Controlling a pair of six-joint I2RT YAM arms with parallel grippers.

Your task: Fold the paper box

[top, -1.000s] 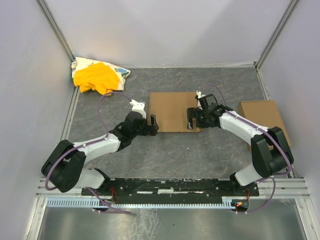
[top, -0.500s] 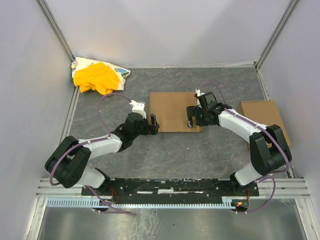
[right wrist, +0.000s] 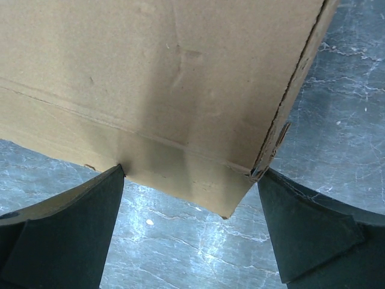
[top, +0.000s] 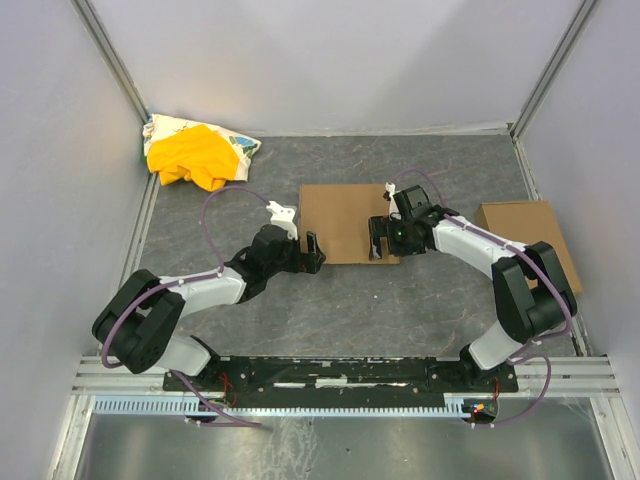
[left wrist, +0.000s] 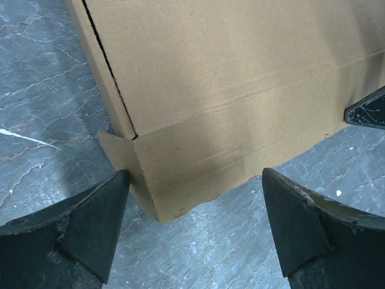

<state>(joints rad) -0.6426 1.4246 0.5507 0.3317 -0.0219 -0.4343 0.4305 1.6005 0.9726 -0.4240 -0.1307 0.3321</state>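
The left end effector (top: 312, 254), fingers spread wide, has crept inward to straddle the near-left corner of the paper box (top: 345, 218). The right end effector (top: 378, 240), equally wide, has slid leftward around the near-right corner. The paper box lies unmoved, flat at mid-counter (top: 330, 300).

A dark grey, marble-veined counter (top: 400, 300) filled the middle of the frame. Plain pale walls (top: 330, 60) closed it in at the back and both sides, with slanted metal posts (top: 112, 62) in the upper corners. A slotted metal rail (top: 600, 375) ran along the bottom. The light was soft and even.
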